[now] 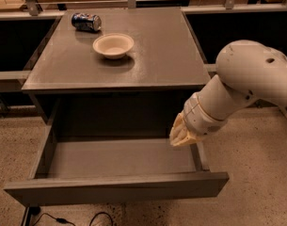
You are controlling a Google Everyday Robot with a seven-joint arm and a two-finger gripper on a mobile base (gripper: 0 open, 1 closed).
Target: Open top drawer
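The light here is warm and rather dim, falling from overhead. It leaves a soft sheen across the flat grey desk (166, 55), and the shallow white bowl (113, 45) throws a faint shadow just beside itself toward the front. The blue drink can (86, 22) catches a small glint. Under the desk top the recess lies deep in shadow, while the floor of the pulled-out dark grey top drawer (119, 157) is evenly lit. The cream gripper (183, 133), hanging over the drawer's right side, stands bright against that dark recess. The rounded white arm (246, 79) above it glows on top and shades underneath.
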